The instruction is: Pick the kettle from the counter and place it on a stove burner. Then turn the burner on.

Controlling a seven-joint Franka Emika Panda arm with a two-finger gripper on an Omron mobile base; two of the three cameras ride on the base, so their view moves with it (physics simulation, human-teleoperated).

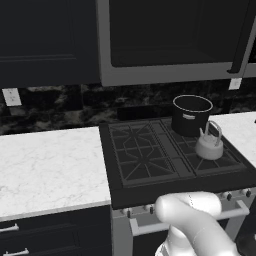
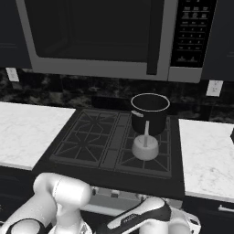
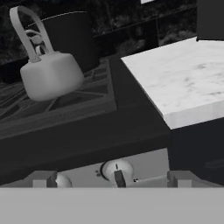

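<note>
The kettle (image 1: 209, 145) sits on the right front stove burner (image 1: 216, 161), just before a black pot (image 1: 191, 115). My gripper (image 3: 111, 181), jaws wide and empty, faces a control knob (image 3: 117, 170). I should centre on it, close, then twist.

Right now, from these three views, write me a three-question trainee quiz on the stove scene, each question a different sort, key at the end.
1. True or false: the kettle stands on the counter.
2. What stands just behind the kettle on the cooktop? A) a frying pan B) a black pot C) a cutting board
3. Fill in: in the hand view the open gripper faces a stove ____ on the front panel.

Key
1. False; it sits on a front right stove burner.
2. B
3. knob; the fingertips stand on either side, apart from it.
</note>
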